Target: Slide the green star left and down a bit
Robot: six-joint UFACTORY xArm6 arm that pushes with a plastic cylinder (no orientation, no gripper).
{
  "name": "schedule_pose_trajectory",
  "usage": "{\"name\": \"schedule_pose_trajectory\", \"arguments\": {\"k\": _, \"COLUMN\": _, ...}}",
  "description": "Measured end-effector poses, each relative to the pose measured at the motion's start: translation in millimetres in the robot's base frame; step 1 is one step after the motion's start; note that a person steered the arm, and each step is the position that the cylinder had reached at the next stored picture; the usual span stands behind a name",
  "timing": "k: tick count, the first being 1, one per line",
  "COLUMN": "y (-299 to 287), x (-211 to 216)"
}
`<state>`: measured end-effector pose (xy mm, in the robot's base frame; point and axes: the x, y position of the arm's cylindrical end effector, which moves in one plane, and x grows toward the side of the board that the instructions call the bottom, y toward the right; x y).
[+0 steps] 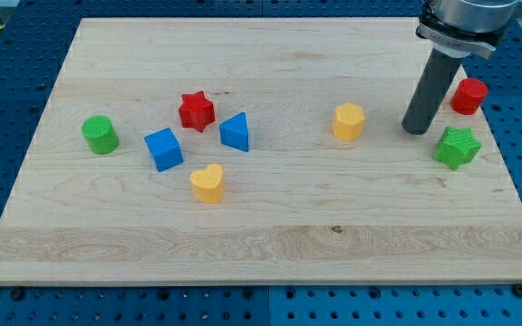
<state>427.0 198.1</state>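
The green star (458, 147) lies near the board's right edge, at mid height. My tip (415, 129) rests on the board just left of the star and slightly above it, a small gap away. The dark rod rises from the tip to the view's top right. A red cylinder (468, 96) stands just above the star, to the right of the rod. A yellow hexagonal block (349, 121) sits left of my tip.
On the left half of the wooden board (270, 226) lie a red star (196, 110), a blue triangular block (236, 132), a blue cube (163, 149), a yellow heart (207, 183) and a green cylinder (100, 135).
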Motion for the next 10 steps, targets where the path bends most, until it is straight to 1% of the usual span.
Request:
{"name": "schedule_pose_trajectory", "arguments": {"k": 1, "y": 0.9, "x": -1.9}}
{"name": "schedule_pose_trajectory", "arguments": {"k": 2, "y": 22.3, "x": -1.9}}
{"name": "schedule_pose_trajectory", "arguments": {"k": 3, "y": 25.0, "x": -1.9}}
{"name": "schedule_pose_trajectory", "arguments": {"k": 5, "y": 81.9, "x": -4.4}}
{"name": "schedule_pose_trajectory", "arguments": {"k": 6, "y": 84.9, "x": 3.1}}
{"name": "schedule_pose_trajectory", "arguments": {"k": 7, "y": 76.9, "x": 25.3}}
{"name": "schedule_pose_trajectory", "arguments": {"k": 9, "y": 23.7, "x": 25.7}}
{"name": "schedule_pose_trajectory", "arguments": {"k": 10, "y": -19.7, "x": 25.6}}
